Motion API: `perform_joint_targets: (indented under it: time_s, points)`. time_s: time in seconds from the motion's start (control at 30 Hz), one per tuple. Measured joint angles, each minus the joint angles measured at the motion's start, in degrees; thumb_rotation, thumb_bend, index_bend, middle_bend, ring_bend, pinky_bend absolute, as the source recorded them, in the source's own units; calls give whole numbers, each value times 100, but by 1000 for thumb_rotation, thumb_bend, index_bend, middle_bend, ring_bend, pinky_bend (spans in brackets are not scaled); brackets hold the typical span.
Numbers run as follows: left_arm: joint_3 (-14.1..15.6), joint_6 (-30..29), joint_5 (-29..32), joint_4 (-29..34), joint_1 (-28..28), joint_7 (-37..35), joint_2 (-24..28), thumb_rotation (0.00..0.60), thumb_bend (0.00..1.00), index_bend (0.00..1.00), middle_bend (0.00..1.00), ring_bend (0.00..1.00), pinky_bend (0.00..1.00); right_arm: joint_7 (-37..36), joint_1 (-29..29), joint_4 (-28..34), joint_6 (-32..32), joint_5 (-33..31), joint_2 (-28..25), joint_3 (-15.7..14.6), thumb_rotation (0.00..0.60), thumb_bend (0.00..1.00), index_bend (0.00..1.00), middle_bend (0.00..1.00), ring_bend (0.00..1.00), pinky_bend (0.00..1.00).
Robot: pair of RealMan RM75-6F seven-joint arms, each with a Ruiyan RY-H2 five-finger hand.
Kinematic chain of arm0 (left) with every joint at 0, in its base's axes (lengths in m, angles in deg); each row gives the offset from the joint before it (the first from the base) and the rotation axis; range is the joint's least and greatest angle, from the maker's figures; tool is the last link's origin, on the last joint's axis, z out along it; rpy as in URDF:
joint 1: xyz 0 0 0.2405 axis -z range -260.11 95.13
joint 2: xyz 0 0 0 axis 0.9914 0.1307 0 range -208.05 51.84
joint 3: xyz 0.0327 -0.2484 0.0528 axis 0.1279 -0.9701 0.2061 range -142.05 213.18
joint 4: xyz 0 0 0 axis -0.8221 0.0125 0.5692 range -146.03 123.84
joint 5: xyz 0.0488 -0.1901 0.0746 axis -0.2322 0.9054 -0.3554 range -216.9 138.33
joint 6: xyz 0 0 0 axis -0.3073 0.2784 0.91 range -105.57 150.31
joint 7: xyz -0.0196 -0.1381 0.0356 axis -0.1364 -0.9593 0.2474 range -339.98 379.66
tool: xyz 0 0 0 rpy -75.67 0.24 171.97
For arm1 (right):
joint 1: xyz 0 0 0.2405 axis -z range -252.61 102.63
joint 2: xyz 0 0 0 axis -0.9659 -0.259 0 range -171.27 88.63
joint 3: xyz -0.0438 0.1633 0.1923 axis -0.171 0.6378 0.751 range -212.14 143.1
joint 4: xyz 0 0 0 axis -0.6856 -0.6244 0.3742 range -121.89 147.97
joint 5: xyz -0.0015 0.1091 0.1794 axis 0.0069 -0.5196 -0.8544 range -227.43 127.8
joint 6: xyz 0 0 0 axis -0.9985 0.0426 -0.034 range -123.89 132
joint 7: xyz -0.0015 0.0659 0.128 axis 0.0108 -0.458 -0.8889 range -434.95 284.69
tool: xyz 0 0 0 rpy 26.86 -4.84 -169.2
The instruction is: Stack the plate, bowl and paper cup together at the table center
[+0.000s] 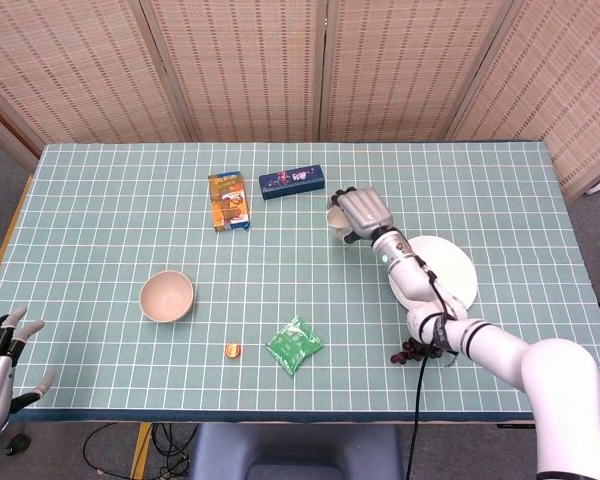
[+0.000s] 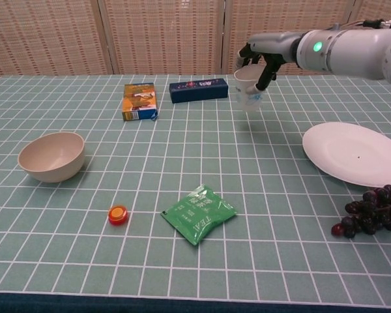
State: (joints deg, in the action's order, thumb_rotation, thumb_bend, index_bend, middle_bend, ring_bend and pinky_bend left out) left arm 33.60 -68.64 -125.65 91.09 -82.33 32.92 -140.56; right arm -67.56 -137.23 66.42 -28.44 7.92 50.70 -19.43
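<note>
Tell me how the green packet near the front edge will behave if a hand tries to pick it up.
The green packet lies flat with a creased surface, so it is probably floppy and light. Its glossy sheen suggests it may slip. Lying so low, it likely slides on the table rather than lifting cleanly.

An orange box (image 1: pixel 229 200) and blue box (image 1: pixel 291 181) sit far back; green packet (image 1: pixel 294 345), small cap (image 1: pixel 233 350) and grapes (image 2: pixel 368 214) lie nearer

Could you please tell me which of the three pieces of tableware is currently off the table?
The paper cup: the right hand holds it in the air, while the bowl and plate rest on the table.
</note>
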Motion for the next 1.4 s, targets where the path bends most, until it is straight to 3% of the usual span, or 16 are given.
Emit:
perform_joint_targets:
  time_s: [0.47,0.8,0.9,1.1,1.4]
  points:
    - [10,8,93,-29,-50,-26,15,600,221,221,103,109,193,-37,-75,-1353,587,-199,570,-102,600,296,332,258,239,495]
    - [6,29,109,-94,-56,-94,-7,600,221,221,103,109,193,-334,-137,-1699,976,-94,718,-55,600,259,12,72,84,305]
    - [6,28,95,-99,-55,-102,-6,600,221,221,103,109,192,-394,-110,-1557,938,-38,621,-33,600,259,0,20,40,242]
    - [-7,32,58,-102,-35,-129,-4,600,221,220,103,109,192,-490,110,-794,513,204,128,-27,600,258,0,10,6,192]
    - [-37,120,15,-86,56,-109,-48,600,221,220,103,109,192,-533,1177,1348,-1095,786,-1324,-233,600,258,0,87,6,190]
